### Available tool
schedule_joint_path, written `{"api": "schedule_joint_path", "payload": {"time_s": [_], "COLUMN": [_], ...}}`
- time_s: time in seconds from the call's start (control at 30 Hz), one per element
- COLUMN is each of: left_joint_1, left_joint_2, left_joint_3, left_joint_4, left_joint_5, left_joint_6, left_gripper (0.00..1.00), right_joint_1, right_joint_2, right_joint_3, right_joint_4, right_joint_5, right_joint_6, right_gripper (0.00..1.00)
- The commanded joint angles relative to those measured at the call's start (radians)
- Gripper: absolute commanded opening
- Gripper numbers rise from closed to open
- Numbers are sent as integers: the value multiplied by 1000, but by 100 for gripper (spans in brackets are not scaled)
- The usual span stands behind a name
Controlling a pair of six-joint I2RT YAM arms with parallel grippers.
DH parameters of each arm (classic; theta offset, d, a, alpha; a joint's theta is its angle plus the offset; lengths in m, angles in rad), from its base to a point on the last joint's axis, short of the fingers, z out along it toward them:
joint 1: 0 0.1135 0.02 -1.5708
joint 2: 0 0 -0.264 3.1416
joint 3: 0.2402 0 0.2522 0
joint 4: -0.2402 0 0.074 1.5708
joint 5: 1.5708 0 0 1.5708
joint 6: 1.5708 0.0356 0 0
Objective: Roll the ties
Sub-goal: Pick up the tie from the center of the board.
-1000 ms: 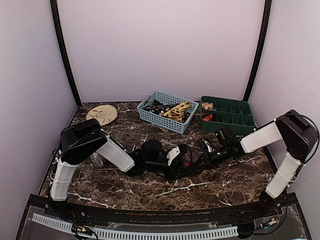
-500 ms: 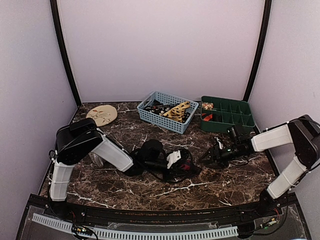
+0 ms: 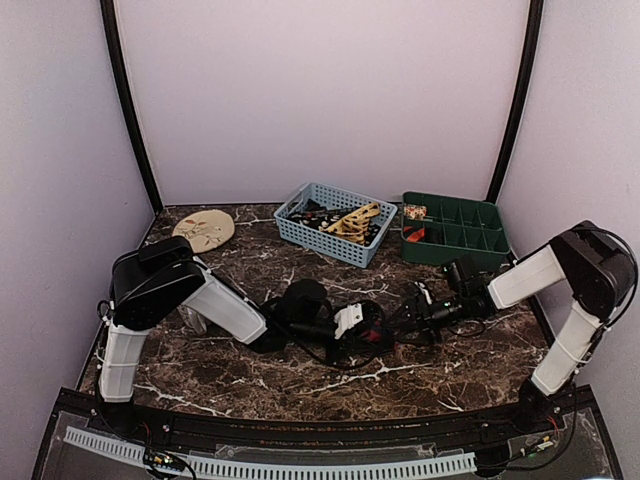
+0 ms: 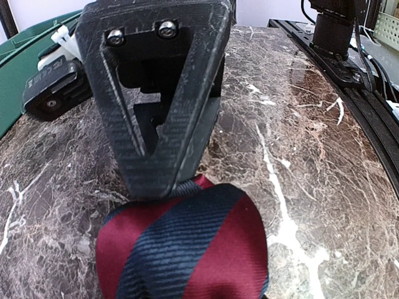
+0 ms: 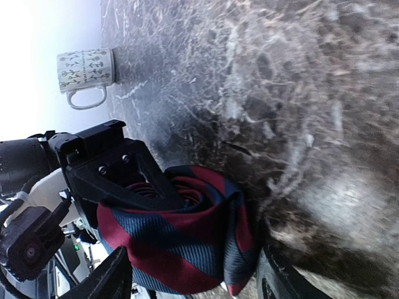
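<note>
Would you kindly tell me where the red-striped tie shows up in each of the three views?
Top external: the red-striped tie sits just below the picture's centre, between the two arms' tips.
Left wrist: bottom centre, filling the lower edge.
Right wrist: lower left, seen as a roll.
Shared landmark: the left gripper, clamped on the tie in every view.

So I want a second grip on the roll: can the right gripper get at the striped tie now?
Probably yes. The right gripper is open and faces the striped tie with nothing between; the left gripper holds only its far side.
</note>
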Motion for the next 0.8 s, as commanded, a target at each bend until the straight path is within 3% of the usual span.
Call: {"api": "schedule_joint_path", "payload": {"time_s": [0.0,0.3,0.5,0.77], "left_joint_1": [3,3,3,3], "left_joint_2": [22,24,24,24], "left_joint_3": [-34,-38,-40,-43], "left_joint_4": [-199,-195,-192,-191], "left_joint_5": [-55,-51,-45,-43], "left_joint_6": [23,25,24,28], "left_gripper": [11,11,11,11], "right_joint_1": [29,55,85,103], "right_joint_2": [22,-26,-9,-7], "right_joint_3": [-52,-68,-28,-30], "right_joint_4": [159,257,231,226], "right_joint_5": [-29,-32,-13,-12], "right_joint_6": [125,138,101,75], "right_gripper": [69,73,74,67]}}
